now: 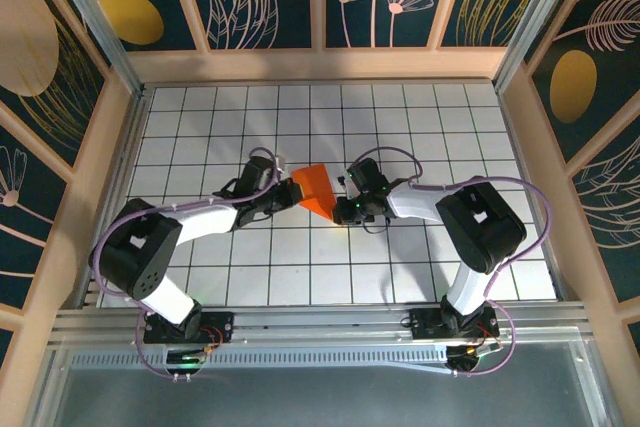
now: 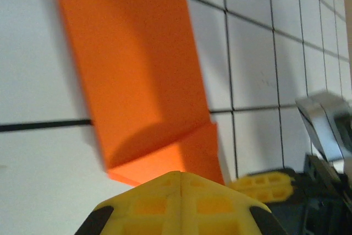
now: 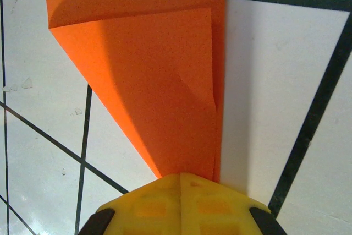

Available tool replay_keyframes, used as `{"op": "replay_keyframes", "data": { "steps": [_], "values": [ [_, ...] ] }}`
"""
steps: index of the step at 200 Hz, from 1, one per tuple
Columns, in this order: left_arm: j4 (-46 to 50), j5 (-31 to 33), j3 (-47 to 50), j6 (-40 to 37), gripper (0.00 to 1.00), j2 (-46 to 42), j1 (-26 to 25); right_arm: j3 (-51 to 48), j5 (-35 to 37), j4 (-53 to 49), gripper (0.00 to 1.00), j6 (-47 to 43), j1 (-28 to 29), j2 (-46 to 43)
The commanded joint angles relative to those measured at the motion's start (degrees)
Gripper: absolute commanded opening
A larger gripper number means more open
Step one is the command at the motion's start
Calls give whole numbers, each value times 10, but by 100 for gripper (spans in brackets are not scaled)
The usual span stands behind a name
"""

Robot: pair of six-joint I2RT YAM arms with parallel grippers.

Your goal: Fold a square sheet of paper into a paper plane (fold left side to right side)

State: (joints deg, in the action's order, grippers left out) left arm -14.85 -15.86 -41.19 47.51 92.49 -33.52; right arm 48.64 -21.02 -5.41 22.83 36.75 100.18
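The left gripper (image 2: 177, 175), closed, sat at the folded orange paper (image 2: 137, 70) near the surface (image 1: 400, 277) middle; the right gripper (image 3: 180, 177), also closed, met its pointed end.

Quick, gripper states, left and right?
Left gripper: shut, tips at the folded bright orange paper sheet's edge.
Right gripper: shut, tips at that sheet's pointed end.
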Motion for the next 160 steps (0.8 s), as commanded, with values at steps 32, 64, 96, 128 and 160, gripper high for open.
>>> {"op": "replay_keyframes", "data": {
  "steps": [32, 64, 96, 128, 160],
  "values": [
    [-14, -32, -67, -13, 5, 97, -37, -32, 77, -96, 0, -13, -1, 54],
    [-13, -31, -76, -14, 5, 130, -37, -29, 76, -95, 0, -12, 2, 56],
    [-7, -16, -66, -8, 4, 142, -37, -26, 70, -94, 0, -13, 3, 55],
    [-7, -9, -53, 2, 3, 146, -37, -17, 42, -79, 0, -5, 3, 46],
    [-1, -3, -51, 2, 0, 147, -37, 5, 10, -67, 0, 4, 3, 22]
  ]
}}
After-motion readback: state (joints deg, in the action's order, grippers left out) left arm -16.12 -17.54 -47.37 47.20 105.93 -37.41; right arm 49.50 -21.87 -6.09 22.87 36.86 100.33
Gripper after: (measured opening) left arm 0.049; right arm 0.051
